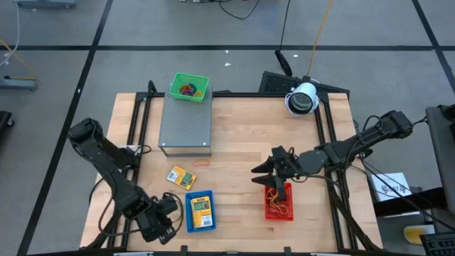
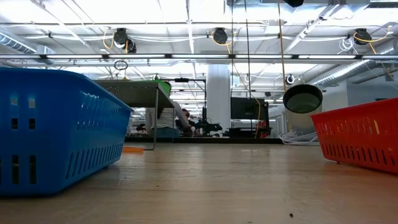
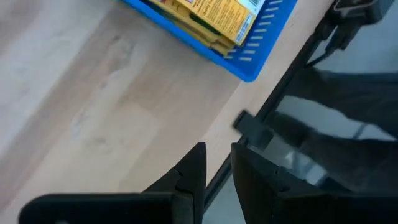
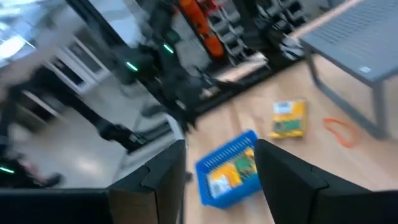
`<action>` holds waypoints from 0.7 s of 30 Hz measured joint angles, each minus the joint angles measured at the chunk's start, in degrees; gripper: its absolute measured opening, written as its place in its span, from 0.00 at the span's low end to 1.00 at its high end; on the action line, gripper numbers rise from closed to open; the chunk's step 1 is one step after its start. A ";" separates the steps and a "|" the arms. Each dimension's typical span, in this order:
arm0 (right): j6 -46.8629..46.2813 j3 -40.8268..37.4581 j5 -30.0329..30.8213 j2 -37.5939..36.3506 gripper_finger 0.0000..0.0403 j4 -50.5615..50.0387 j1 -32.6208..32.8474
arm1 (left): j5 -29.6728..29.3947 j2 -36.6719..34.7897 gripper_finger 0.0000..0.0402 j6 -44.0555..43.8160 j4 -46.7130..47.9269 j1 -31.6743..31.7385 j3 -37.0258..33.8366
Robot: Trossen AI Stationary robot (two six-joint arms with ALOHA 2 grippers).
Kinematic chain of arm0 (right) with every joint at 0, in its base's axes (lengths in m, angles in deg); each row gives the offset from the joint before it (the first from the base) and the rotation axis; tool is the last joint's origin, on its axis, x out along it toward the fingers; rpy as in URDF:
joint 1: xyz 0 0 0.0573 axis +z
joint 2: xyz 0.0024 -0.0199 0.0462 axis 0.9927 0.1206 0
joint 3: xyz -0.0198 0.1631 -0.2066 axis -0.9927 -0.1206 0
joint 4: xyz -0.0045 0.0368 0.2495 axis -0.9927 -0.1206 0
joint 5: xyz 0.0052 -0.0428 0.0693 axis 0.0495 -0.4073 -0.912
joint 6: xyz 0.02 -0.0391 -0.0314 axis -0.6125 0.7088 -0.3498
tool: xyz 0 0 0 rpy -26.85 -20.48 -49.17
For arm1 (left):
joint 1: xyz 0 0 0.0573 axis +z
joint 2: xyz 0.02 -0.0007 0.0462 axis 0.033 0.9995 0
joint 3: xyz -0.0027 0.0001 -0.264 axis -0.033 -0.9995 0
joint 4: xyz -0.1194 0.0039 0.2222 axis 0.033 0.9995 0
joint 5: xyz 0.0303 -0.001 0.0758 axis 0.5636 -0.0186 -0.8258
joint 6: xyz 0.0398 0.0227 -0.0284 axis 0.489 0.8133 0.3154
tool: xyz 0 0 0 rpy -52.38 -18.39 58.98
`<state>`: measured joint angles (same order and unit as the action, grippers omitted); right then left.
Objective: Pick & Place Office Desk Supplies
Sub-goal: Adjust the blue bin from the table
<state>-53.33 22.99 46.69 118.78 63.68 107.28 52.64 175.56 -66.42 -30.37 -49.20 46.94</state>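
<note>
A blue basket [image 1: 200, 212] near the table's front edge holds yellow packets [image 3: 217, 15]. One more yellow packet [image 1: 181, 177] lies flat on the wood behind it, with an orange rubber-band loop [image 4: 339, 132] nearby. A red basket [image 1: 279, 203] at the front right holds thin loops. My left gripper [image 1: 165, 219] hangs at the table's front edge, just left of the blue basket; its fingers [image 3: 199, 163] point down, a narrow gap apart, with nothing between them. My right gripper [image 1: 263, 167] hovers above the red basket, open and empty [image 4: 221, 155], pointing roughly level toward the table's left.
A grey perforated metal box [image 1: 186, 124] stands at the back left, with a green basket [image 1: 189, 87] of coloured loops at its far end. A white round device [image 1: 302, 98] sits at the back right. Black rails [image 3: 249, 124] run along the table's edges.
</note>
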 joint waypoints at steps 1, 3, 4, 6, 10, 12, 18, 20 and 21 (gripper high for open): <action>-0.18 -0.84 0.02 -0.05 0.45 2.57 0.30 | -0.24 0.00 0.20 -0.85 -1.55 -0.26 -1.51; -0.21 -2.52 0.04 -0.11 0.45 6.22 0.89 | -0.39 0.00 0.20 -2.66 -3.25 -0.58 -4.36; -0.21 -3.17 0.02 -0.09 0.45 7.16 1.15 | -0.50 0.00 0.20 -3.39 -3.43 -0.63 -5.42; -0.20 -4.24 0.00 -0.04 0.45 8.83 1.59 | -1.31 0.00 0.20 -4.31 -3.61 -0.33 -7.21; -0.08 -5.04 0.02 -0.06 0.45 9.52 2.26 | -2.35 0.00 0.20 -3.41 -3.62 1.03 -9.67; 0.61 -5.08 0.02 -0.06 0.45 9.40 2.57 | -2.77 0.00 0.20 -2.11 -3.85 1.83 -10.47; 2.23 -5.08 0.03 -0.06 0.45 9.62 2.55 | -3.15 1.35 0.20 5.22 -9.55 7.42 -12.23; 2.98 -5.08 0.02 -0.06 0.45 10.07 2.54 | -2.37 2.79 0.20 8.25 -11.92 9.84 -12.24; 3.20 -5.08 0.02 -0.06 0.45 10.13 2.54 | -1.85 3.70 0.20 9.30 -13.13 11.11 -12.24</action>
<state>-50.13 17.90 46.71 118.72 73.81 109.82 50.79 179.26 -57.12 -43.50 -38.09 34.70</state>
